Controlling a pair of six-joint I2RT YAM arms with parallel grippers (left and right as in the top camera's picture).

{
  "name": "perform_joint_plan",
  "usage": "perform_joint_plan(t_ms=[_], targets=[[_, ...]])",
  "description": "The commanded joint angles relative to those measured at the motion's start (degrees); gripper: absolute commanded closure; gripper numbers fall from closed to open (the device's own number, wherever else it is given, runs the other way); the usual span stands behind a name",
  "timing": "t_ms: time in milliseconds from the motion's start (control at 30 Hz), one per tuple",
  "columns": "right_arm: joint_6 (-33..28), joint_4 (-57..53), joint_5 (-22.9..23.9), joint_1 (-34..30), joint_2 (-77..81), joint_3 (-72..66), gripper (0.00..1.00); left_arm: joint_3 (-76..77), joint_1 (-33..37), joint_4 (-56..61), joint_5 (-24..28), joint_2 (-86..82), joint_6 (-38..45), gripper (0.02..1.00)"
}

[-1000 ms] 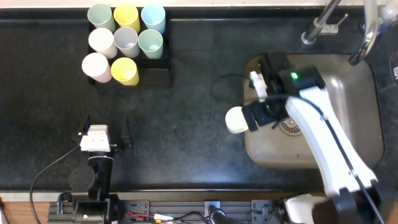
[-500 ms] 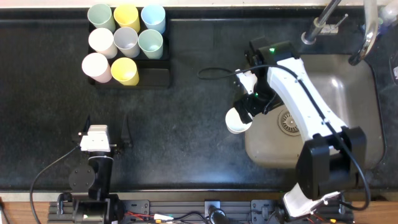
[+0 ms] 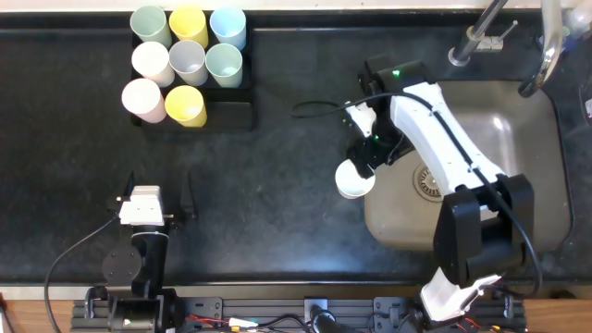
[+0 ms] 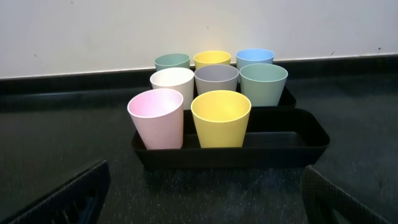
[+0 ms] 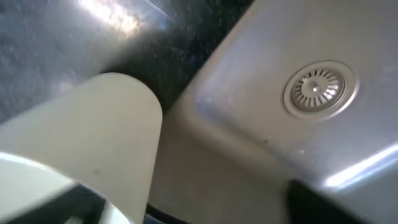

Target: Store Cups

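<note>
The left arm sits folded at the lower left of the top view, its pincer [image 3: 159, 190] low, with the fingers [image 4: 68, 196] spread wide apart. The right arm rises from the lower right, elbows near the upper centre-right, then bends back down and left. Its pincer [image 3: 367, 165] is open around the wall of a white cup [image 3: 352, 179], not yet gripped.
</note>
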Motion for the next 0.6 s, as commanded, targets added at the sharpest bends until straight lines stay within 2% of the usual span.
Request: perform_joint_plan(t_ms=[33, 167, 300, 400, 600], targets=[[-1.27, -0.17, -3.30, 0.74, 0.07, 1.22, 0.954, -0.07, -0.04, -0.26, -0.13, -0.57, 1.07, 0.020], [-1.25, -0.61, -3.50, 1.51, -0.22, 1.51, 0.956, -0.07, -0.04, -0.26, -0.13, -0.57, 1.05, 0.020], [0.79, -3.87, -1.49, 2.12, -1.66, 6.60, 0.961, -0.07, -0.04, -0.26, -0.11, -0.57, 1.07, 0.020], [4.11, -9.07, 0.50, 3.69, -2.23, 18.29, 0.958, -0.07, -0.04, -0.26, -0.13, -0.57, 1.07, 0.020], [7.17, -16.17, -0.04, 9.16, 2.36, 44.13, 0.956, -0.07, -0.04, -0.26, -0.13, -0.57, 1.05, 0.023]])
